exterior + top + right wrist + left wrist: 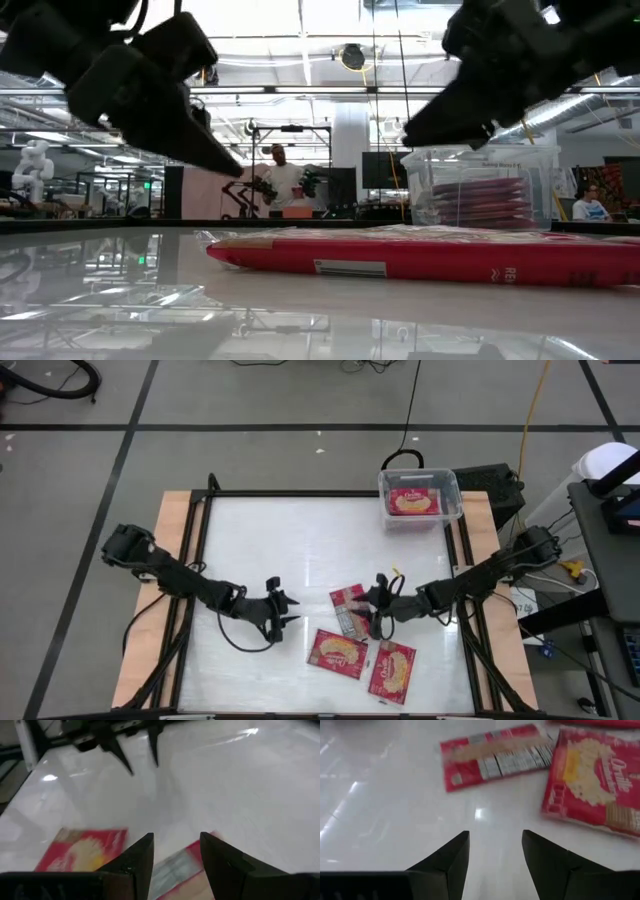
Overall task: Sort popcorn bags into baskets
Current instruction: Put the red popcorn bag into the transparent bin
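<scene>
Left gripper (290,612) hovers open over bare bench (270,540) at about 7 o'clock. Right gripper (377,610) hangs open, holding nothing, just above the face-down popcorn bag (349,608) near center. Two more bags (337,651) (391,670) lie at 5 o'clock. Clear basket (452,488) at 1 o'clock holds red bags (414,502).

**A robotics lab, open-plan and industrial**

The glossy white worktop (300,560) sits in a black metal frame (330,493) on a grey floor marked with dark tape lines (130,450). Cables (412,410) trail across the floor toward 12 o'clock. Across the hall, bright strip lights (300,45) and exposed ceiling beams run overhead. A white humanoid robot (30,165) stands far off, and a person (280,180) works at another rig.
</scene>
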Available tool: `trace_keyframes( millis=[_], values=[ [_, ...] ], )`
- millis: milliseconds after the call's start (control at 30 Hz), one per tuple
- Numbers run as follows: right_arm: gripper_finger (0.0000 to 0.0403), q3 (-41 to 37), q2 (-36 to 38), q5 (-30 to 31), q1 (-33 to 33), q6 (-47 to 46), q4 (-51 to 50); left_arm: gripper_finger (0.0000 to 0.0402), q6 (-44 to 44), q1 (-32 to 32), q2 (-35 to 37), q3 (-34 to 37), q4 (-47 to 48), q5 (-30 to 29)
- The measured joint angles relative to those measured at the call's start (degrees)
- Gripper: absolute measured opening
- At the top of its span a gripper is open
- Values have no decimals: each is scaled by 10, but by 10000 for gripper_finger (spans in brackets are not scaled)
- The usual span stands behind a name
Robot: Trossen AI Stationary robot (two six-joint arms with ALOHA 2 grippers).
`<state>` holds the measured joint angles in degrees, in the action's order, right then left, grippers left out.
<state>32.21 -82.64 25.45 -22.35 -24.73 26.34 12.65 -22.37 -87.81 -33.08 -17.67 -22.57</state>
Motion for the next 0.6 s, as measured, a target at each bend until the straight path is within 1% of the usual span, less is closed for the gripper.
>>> trace_keyframes(
  millis=[133, 200, 300, 467, 533, 600],
  values=[
    [151, 14, -19, 3, -47, -47, -3, 186, 24, -24, -49, 0, -21, 0],
    [151, 33, -20, 10, -68, -62, -24, 186, 27, -34, -70, 0, -48, -2],
    [151, 77, -20, 20, -103, -111, -107, 186, 26, -45, -91, 0, -87, -17],
    [151, 151, -47, 78, -159, -185, -247, 186, -6, -52, -101, 0, -134, -45],
    [151, 172, -60, 79, -172, -214, -276, 186, -12, -53, -101, 0, -139, -46],
    [151, 176, -68, 75, -184, -238, -303, 186, -6, -53, -101, 0, -141, -46]
  ],
)
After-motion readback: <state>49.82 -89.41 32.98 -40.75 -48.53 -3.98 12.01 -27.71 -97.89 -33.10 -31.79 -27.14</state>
